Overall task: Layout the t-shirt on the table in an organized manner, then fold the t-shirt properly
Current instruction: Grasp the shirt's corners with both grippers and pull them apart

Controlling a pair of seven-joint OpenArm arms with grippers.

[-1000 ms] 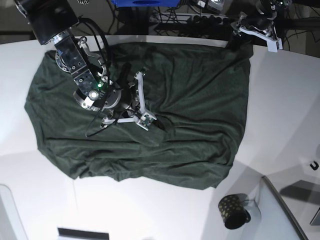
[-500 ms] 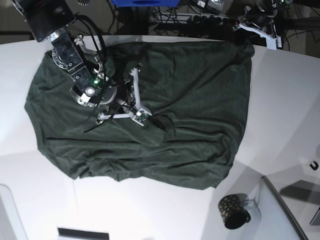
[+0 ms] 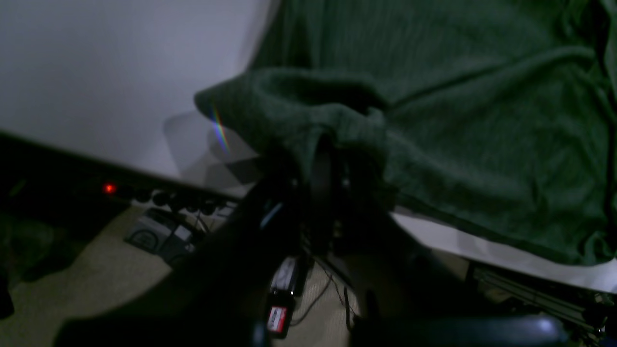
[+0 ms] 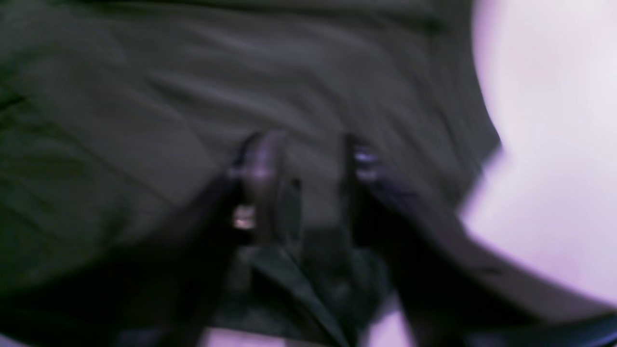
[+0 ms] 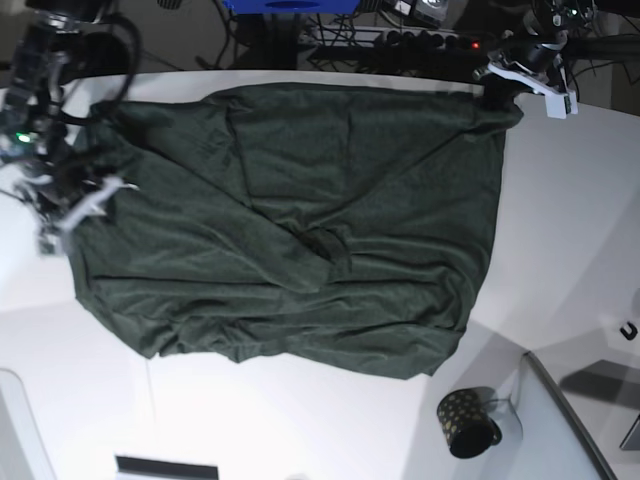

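Observation:
The dark green t-shirt [image 5: 300, 220] lies spread and wrinkled over the white table [image 5: 560, 230], with a small raised fold near its middle. At the shirt's far right corner, by the table's back edge, my left gripper [image 5: 497, 92] is shut. The left wrist view shows its dark fingers [image 3: 332, 159] pinching a bunched fold of the t-shirt [image 3: 482, 120]. My right gripper [image 5: 72, 212] hangs at the shirt's left edge. In the blurred right wrist view its jaws [image 4: 311, 159] stand apart over the fabric [image 4: 144, 96], holding nothing.
A dark gold-dotted mug [image 5: 467, 422] stands at the front right beside a grey tray-like panel [image 5: 570, 420]. A power strip and cables [image 5: 400, 40] lie beyond the table's back edge. A small dark hook [image 5: 628, 330] sits at the right border.
My right arm swept from the shirt's middle to its left edge and its jaws opened, leaving a small fold behind. My left gripper shut on the far right corner.

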